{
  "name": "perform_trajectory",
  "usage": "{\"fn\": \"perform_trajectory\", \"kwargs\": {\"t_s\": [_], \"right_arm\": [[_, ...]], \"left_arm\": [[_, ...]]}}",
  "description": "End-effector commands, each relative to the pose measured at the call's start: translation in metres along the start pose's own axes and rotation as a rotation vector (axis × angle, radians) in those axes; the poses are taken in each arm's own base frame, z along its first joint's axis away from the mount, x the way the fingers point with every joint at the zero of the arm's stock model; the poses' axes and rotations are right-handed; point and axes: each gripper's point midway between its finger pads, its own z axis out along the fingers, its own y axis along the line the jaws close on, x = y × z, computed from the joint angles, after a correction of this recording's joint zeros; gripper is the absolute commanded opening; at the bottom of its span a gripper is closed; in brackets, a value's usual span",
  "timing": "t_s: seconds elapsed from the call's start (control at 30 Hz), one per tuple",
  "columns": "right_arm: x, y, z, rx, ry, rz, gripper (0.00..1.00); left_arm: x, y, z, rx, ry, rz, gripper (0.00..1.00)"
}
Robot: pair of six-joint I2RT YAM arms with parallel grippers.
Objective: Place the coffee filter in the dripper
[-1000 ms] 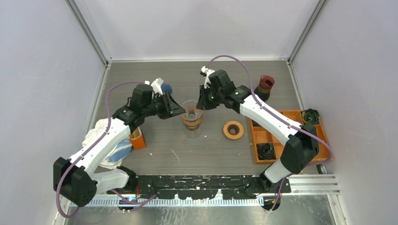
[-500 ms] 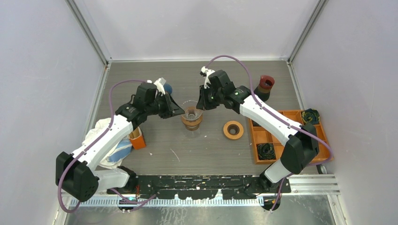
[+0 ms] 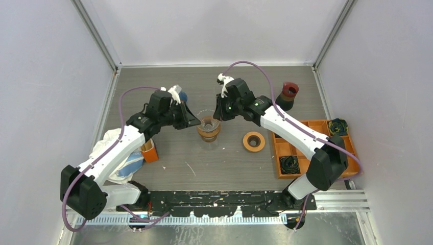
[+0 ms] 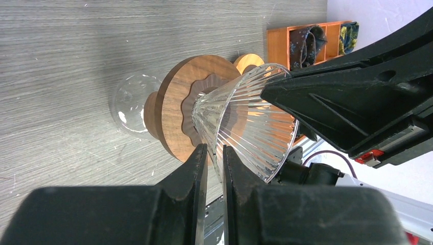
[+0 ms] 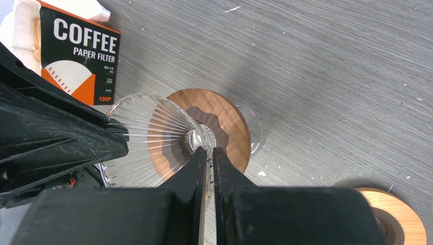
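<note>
The dripper point(image 3: 209, 126) is a clear ribbed glass cone on a round wooden base, standing mid-table. My left gripper point(image 3: 195, 120) is shut on the cone's left wall, the glass edge between its fingers in the left wrist view point(image 4: 215, 153). My right gripper point(image 3: 218, 115) is shut on the cone's right wall point(image 5: 208, 155). The orange-and-black coffee filter box point(image 5: 76, 56) stands left of the dripper, also seen in the top view point(image 3: 148, 151). No loose filter shows, and the cone point(image 5: 153, 138) looks empty.
A wooden ring point(image 3: 254, 141) lies right of the dripper. An orange compartment tray point(image 3: 309, 133) sits at the right, a dark red cup point(image 3: 289, 94) behind it. A white cloth point(image 3: 113, 145) lies at the left, and a blue object point(image 3: 183, 96) is behind the left wrist.
My left arm has barely moved, its gripper still at the cone's left wall. The right arm and the dripper have stayed put.
</note>
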Motion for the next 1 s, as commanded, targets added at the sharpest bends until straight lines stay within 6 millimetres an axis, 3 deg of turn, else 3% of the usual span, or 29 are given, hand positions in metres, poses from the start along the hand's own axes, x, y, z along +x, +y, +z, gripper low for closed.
{"fn": "perform_trajectory", "kwargs": {"t_s": [0.0, 0.43, 0.73, 0.97], "right_arm": [[0.076, -0.043, 0.026, 0.160, 0.228, -0.023, 0.01], [0.106, -0.060, 0.038, 0.206, 0.305, -0.035, 0.01], [0.098, -0.051, 0.032, 0.190, 0.297, -0.054, 0.01], [0.061, -0.029, 0.018, 0.126, 0.201, -0.055, 0.02]], "left_arm": [[0.025, 0.016, 0.010, -0.063, 0.087, 0.043, 0.10], [0.036, 0.029, 0.023, -0.124, 0.137, 0.053, 0.11], [0.039, 0.029, 0.021, -0.145, 0.147, 0.063, 0.12], [0.024, 0.020, 0.014, -0.147, 0.098, 0.081, 0.17]]}}
